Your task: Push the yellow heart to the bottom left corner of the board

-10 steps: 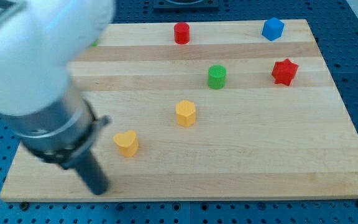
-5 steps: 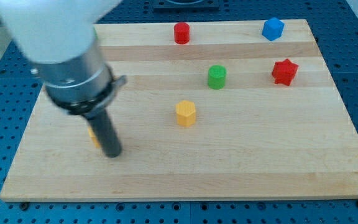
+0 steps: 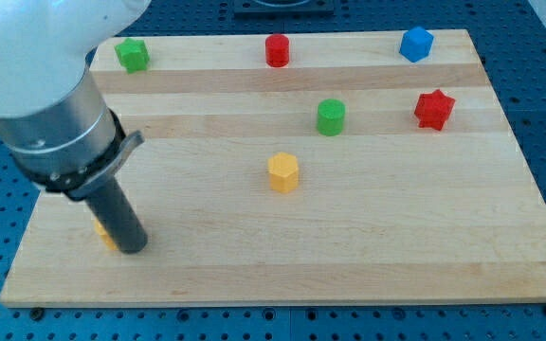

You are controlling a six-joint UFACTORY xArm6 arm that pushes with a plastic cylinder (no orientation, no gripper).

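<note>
Yellow heart (image 3: 104, 232) mostly hidden behind the rod, only a sliver showing at 9 o'clock of my tip (image 3: 133, 248); it sits near the table's (image 3: 368, 246) bottom-left corner. End effector: plain rod with no jaws, tip touching the heart as far as I can tell. Left to right: green block (image 3: 132, 55), yellow hexagon (image 3: 282, 172), red cylinder (image 3: 276, 50), green cylinder (image 3: 330, 117), blue block (image 3: 415, 44), red star (image 3: 433, 109).

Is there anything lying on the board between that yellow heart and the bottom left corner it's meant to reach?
Nothing visible does. The yellow heart is mostly hidden behind my tip, only a sliver showing at the view's left of the rod. The wooden board from there to the bottom left corner holds no other block.
</note>
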